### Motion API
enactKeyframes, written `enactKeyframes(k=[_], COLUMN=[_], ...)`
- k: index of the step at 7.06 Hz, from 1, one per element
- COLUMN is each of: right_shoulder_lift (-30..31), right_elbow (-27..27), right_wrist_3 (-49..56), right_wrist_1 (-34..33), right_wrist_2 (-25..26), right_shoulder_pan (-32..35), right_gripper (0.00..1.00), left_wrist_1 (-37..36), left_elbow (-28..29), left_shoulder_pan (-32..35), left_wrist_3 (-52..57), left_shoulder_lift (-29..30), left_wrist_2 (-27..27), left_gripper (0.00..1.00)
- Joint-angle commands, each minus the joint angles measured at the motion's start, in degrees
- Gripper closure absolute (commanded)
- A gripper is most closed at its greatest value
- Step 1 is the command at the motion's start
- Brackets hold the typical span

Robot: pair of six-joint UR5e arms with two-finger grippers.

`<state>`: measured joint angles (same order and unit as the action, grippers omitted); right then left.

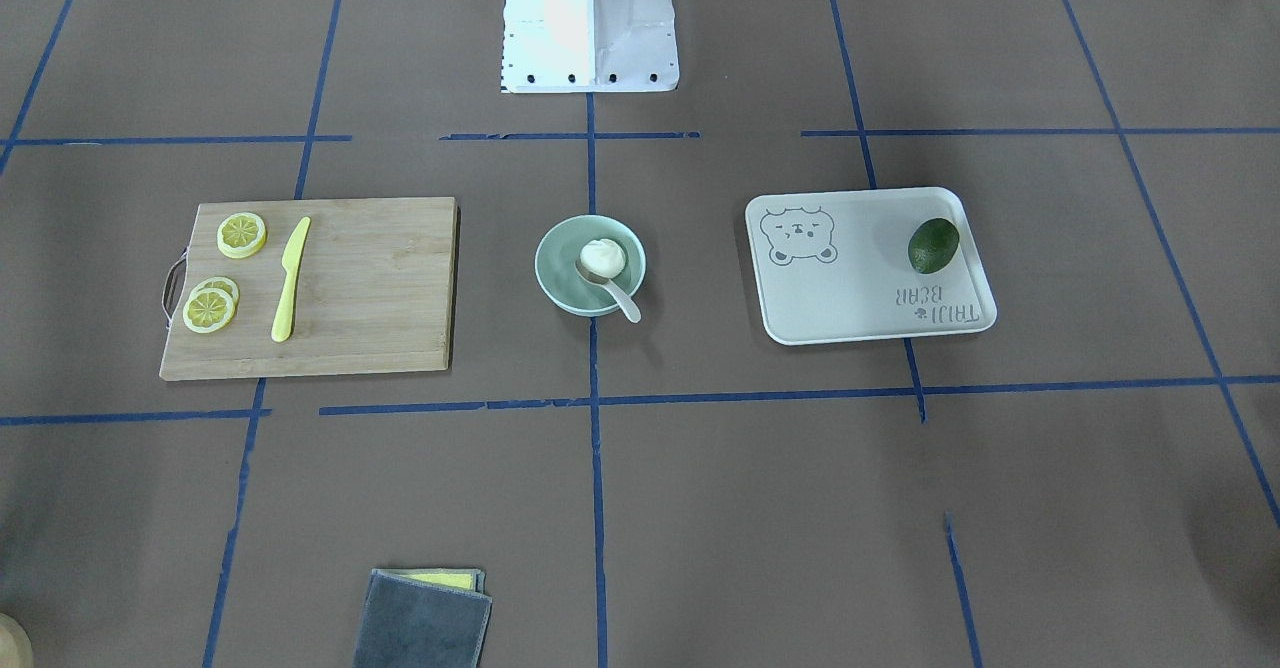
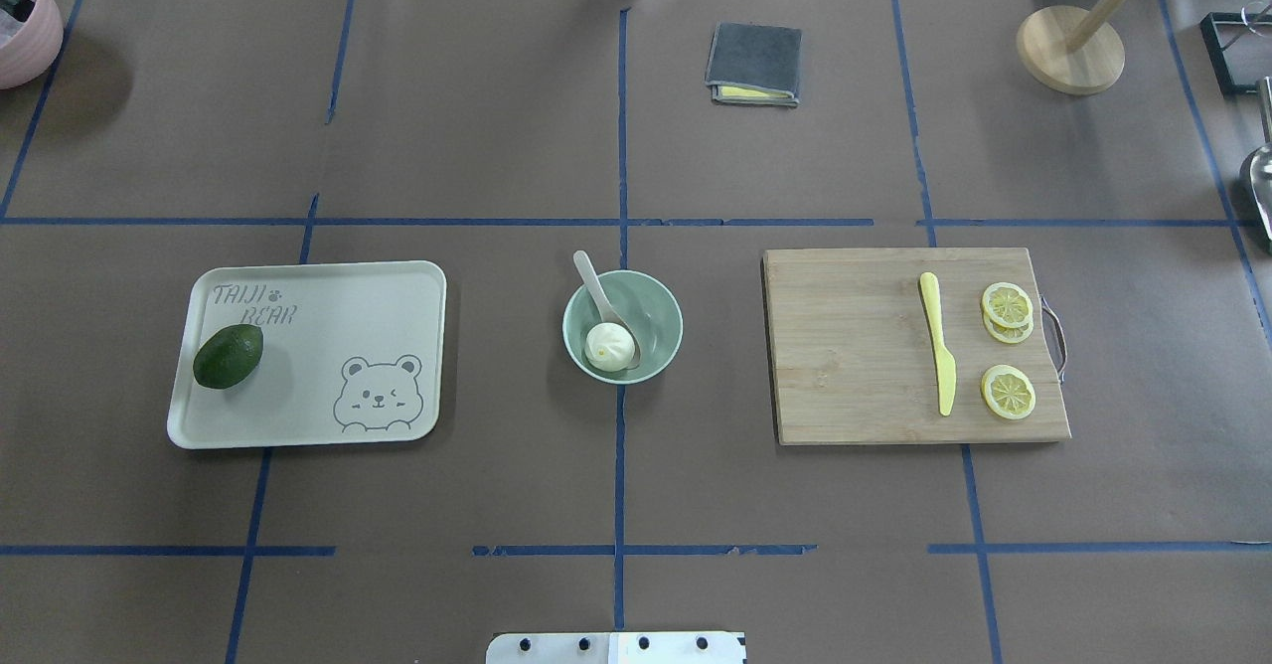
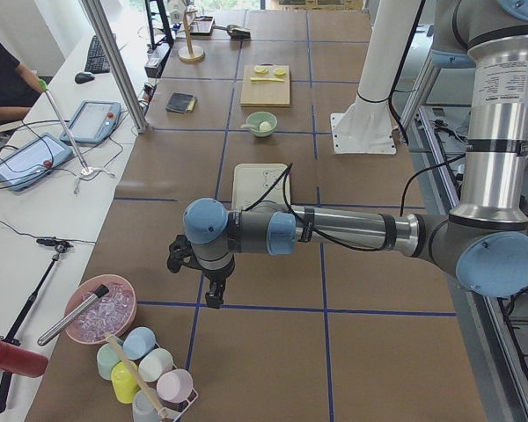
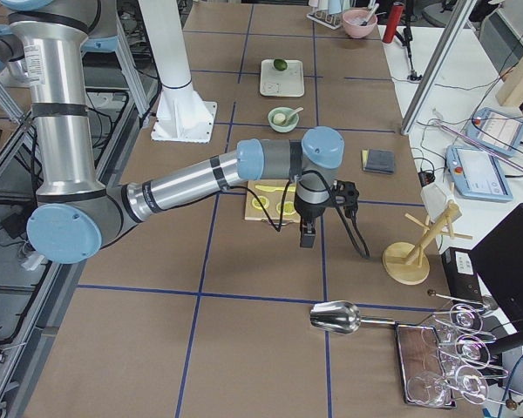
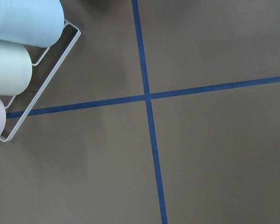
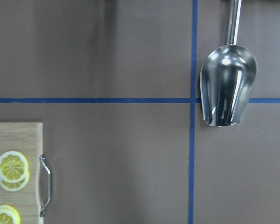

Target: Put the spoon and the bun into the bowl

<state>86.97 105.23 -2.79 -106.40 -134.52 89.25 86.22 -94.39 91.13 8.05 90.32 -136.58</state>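
The pale mint-green bowl (image 1: 558,260) (image 2: 658,314) stands at the table's middle. The white bun (image 1: 603,254) (image 2: 607,344) lies inside it. The cream spoon (image 1: 625,300) (image 2: 594,281) rests in the bowl beside the bun, its handle sticking out over the rim. My left gripper (image 3: 214,299) hangs far out at the table's left end, away from the bowl (image 3: 262,123). My right gripper (image 4: 306,242) hangs past the cutting board at the right end, away from the bowl (image 4: 283,119). Both are open.
A wooden cutting board (image 2: 855,346) with lemon slices (image 2: 1008,392) and a yellow knife (image 2: 939,356) lies right of the bowl. A tray (image 2: 328,346) with an avocado (image 2: 228,356) lies left. A grey cloth (image 2: 753,63), a metal scoop (image 6: 227,86) and a cup rack (image 5: 18,60) stand around.
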Motion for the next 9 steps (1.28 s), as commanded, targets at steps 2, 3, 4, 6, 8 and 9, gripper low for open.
enactKeyframes(k=[2, 3, 4, 6, 8, 9], right_shoulder_lift=[4.5, 7.4, 7.7, 7.4, 6.5, 6.5], right_elbow=[-4.0, -3.0, -3.6, -4.6, -6.6, -9.5], right_wrist_3=[1.2, 1.6, 1.6, 1.8, 1.4, 1.0], right_wrist_1=[9.4, 9.3, 9.3, 9.4, 13.9, 20.0], right_wrist_2=[0.0, -0.2, -0.3, -0.2, -0.2, -0.6], right_shoulder_pan=[2.3, 2.3, 2.3, 2.3, 2.2, 2.2], right_gripper=[0.00, 0.00, 0.00, 0.00, 0.00, 0.00], left_wrist_1=[0.0, 0.0, -0.1, -0.1, 0.0, 0.0], left_elbow=[-0.4, -0.4, 0.1, 0.4, 0.3, 0.3], left_shoulder_pan=[0.0, 0.0, -0.1, -0.1, -0.1, -0.1], left_wrist_3=[0.0, 0.0, -0.3, -0.6, -0.4, -0.5], left_shoulder_lift=[-0.6, -0.7, -0.8, -0.8, -1.0, -1.0], left_wrist_2=[0.0, 0.0, 0.4, 0.4, 0.4, 0.4], left_gripper=[0.00, 0.00, 0.00, 0.00, 0.00, 0.00])
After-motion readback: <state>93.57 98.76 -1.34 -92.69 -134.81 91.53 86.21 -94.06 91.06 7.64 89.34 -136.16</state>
